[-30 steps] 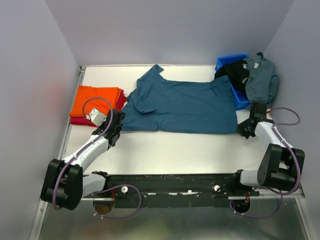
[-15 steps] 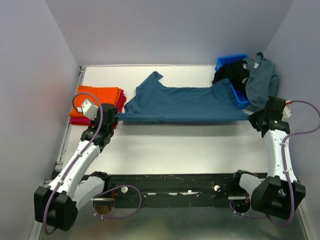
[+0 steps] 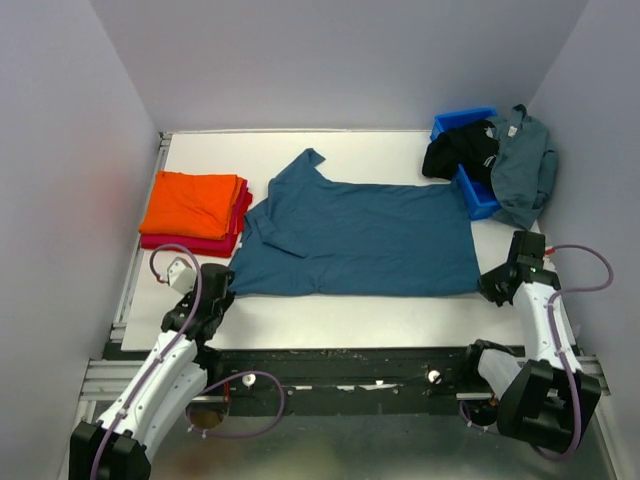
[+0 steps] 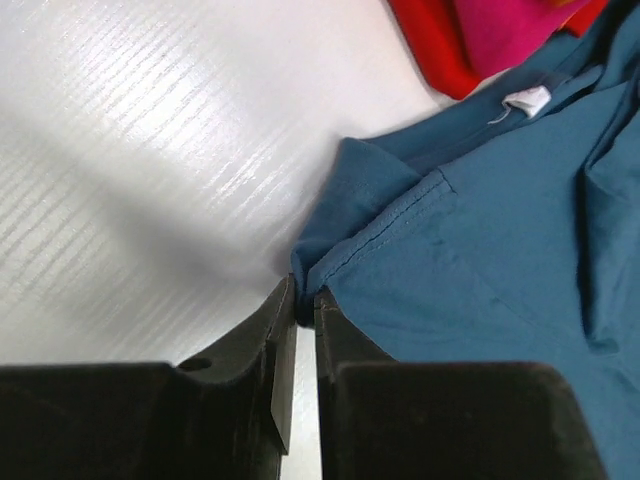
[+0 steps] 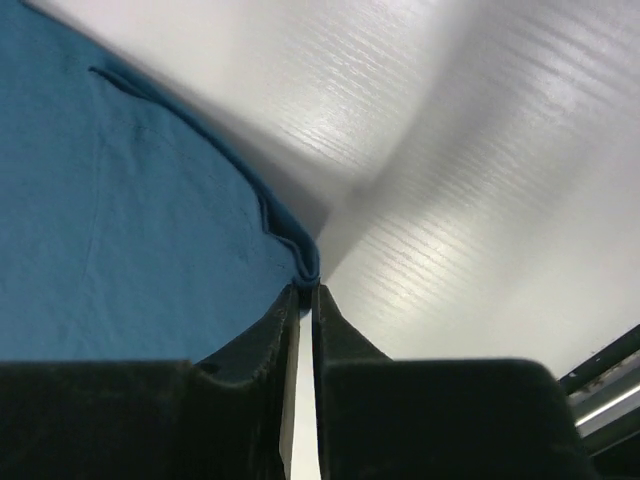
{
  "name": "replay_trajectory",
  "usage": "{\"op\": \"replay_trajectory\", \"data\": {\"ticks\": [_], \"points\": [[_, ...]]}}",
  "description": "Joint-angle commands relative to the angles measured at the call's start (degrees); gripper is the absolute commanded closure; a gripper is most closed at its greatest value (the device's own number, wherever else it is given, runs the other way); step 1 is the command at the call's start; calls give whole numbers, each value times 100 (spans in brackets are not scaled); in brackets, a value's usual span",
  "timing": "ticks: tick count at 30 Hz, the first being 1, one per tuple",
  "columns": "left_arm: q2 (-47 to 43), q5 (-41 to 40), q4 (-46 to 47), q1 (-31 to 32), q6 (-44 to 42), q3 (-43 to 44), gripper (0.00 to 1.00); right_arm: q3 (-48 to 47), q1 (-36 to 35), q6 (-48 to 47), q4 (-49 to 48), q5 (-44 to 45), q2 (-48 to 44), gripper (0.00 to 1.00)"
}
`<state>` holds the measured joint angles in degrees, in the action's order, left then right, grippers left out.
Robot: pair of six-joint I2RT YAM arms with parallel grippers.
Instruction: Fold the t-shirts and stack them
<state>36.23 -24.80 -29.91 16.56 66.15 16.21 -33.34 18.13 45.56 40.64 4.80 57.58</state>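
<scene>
A dark teal blue t-shirt [image 3: 360, 235] lies spread across the middle of the table, one sleeve folded over at its left. My left gripper [image 3: 224, 290] is starting to open at its near left corner [image 4: 310, 280]. My right gripper [image 3: 485, 288] is starting to open at its near right corner [image 5: 305, 270]. A folded orange t-shirt [image 3: 192, 203] lies on a folded crimson red one [image 3: 185, 243] at the left; the red one also shows in the left wrist view [image 4: 470, 40]. A black t-shirt [image 3: 462, 148] and a grey-blue t-shirt [image 3: 522, 165] hang over the bin at the back right.
A rigid blue plastic bin [image 3: 470, 160] stands at the back right corner. Grey walls close in the left, back and right sides. The black rail [image 3: 350, 365] with the arm bases runs along the near edge.
Both grippers have pulled the teal shirt's near edge back toward the near side and lowered it. The shirt, lifted and bunched half a second ago, now lies spread flat.
</scene>
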Motion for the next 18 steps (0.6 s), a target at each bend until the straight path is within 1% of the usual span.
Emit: {"op": "replay_trajectory", "data": {"ticks": [1, 2, 3, 4, 6, 9, 10, 13, 14, 15, 18], "points": [[-300, 107, -225, -21, -154, 224, 62, 39, 41, 5, 163, 82, -606, 68], [-335, 54, -330, -21, -259, 329, 47, -5, 41, -12, 181, 144, -773, 54], [-370, 28, -392, -30, -382, 461, 38, -58, 41, -125, 120, 127, -949, 48], [-380, -42, -471, -30, -488, 628, 36, -119, 41, -448, -46, -47, -1081, 47], [-397, -156, -507, -21, -751, 900, 33, -155, 41, -976, -581, -775, -1249, 46], [-318, -227, -270, -30, -1261, 1287, 31, -365, -2, -1461, -925, -1636, -1127, 46], [-240, -201, -104, -30, -1419, 1375, 27, -392, -46, -1628, -1153, -2014, -1048, 46], [164, 263, 642, -30, -2070, 1534, 26, -524, -344, -1761, -1505, -2447, -784, 46], [435, 448, 871, -30, -2262, 1587, 26, -568, -571, -1796, -1681, -2544, -679, 46], [638, 580, 1099, -30, -2369, 1631, 27, -638, -817, -1770, -1735, -2432, -548, 47], [1428, 687, 1759, -47, -2379, 1719, 30, -989, -1994, -1814, -2042, -2107, 14, 48]]}}
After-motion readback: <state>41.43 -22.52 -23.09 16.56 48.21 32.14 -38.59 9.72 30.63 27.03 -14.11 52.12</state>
